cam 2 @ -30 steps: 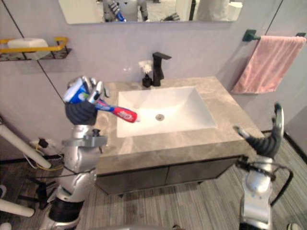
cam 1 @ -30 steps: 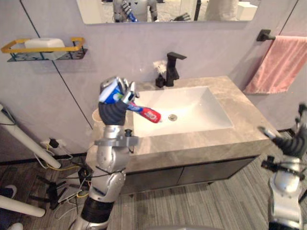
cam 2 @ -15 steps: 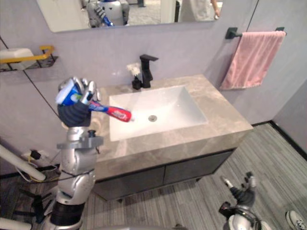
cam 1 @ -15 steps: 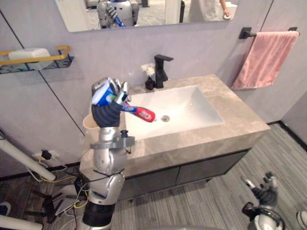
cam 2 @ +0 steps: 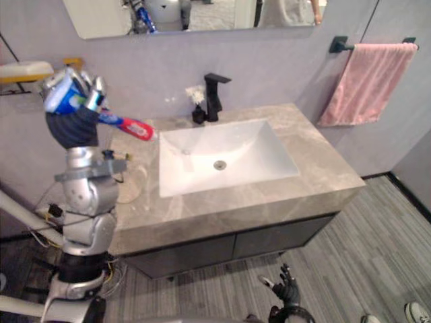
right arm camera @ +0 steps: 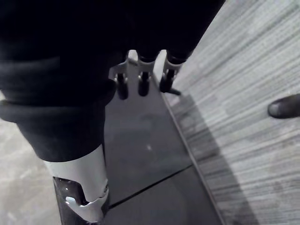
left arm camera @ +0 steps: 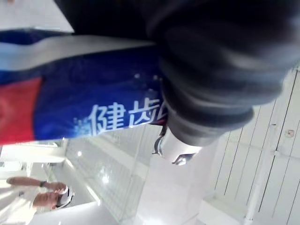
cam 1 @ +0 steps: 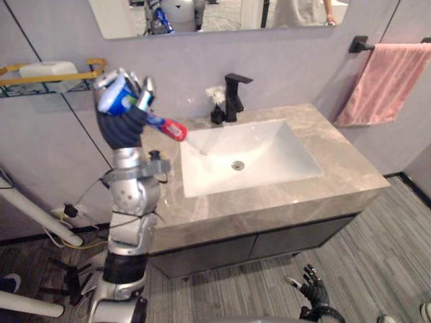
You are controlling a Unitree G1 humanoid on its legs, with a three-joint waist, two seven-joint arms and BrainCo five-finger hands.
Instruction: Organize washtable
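Bathroom with grey wall and marble tabletop [cam 1: 340,171] around a white sink basin [cam 1: 252,151]. Toothpaste tube [cam 1: 153,120] aloft above the tabletop's left end, red cap slanting down toward the basin, blue end clenched in the left hand [cam 1: 121,122]. Beige cup [cam 2: 129,183] on the tabletop below. Black faucet [cam 1: 236,94] behind the basin, pink towel [cam 1: 377,84] on its rail far right. Right hand [cam 1: 312,291] low by the floor, fingers loose, grasping nothing. Probably mid-carry of the tube toward a storage spot. Likely needed next: a steady carry left to the wall shelf
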